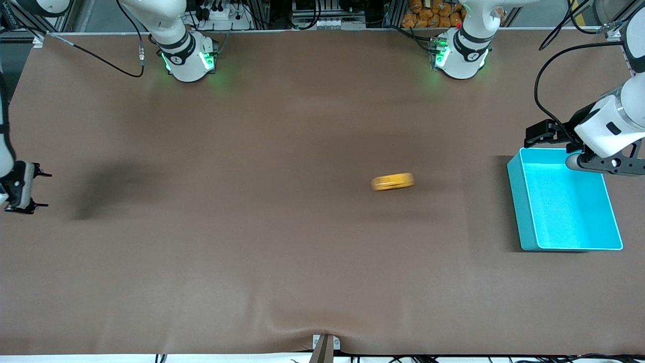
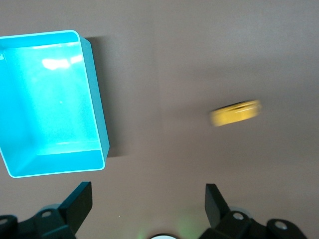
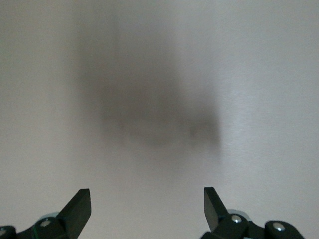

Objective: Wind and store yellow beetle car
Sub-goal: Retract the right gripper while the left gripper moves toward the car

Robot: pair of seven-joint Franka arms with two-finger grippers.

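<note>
Yellow streaks mark the yellow beetle car [image 1: 393, 181] on the bare brown tabletop [image 1: 252, 227], well apart from the turquoise bin [image 1: 519, 201] and nearer the left arm's end. Its outline is smeared in both the front and left wrist views, so I judge it is rolling freely, with no hand on it. I expect it to be light, hard plastic with a rounded, slippery shell; the surest hold should be across its flat sides, low near the wheels, once it has stopped.

My left hand [image 1: 541, 132] hangs over the bin's rim on the side toward the robots' bases, fingers [image 2: 79, 201] spread and empty. My right hand [image 1: 43, 190] moves over the right arm's end of the tabletop, fingers [image 3: 79, 204] also spread with nothing between them.

Open cloth surrounds the car on every side. The bin's upright walls are the only obstacle, and the bin lies empty.
</note>
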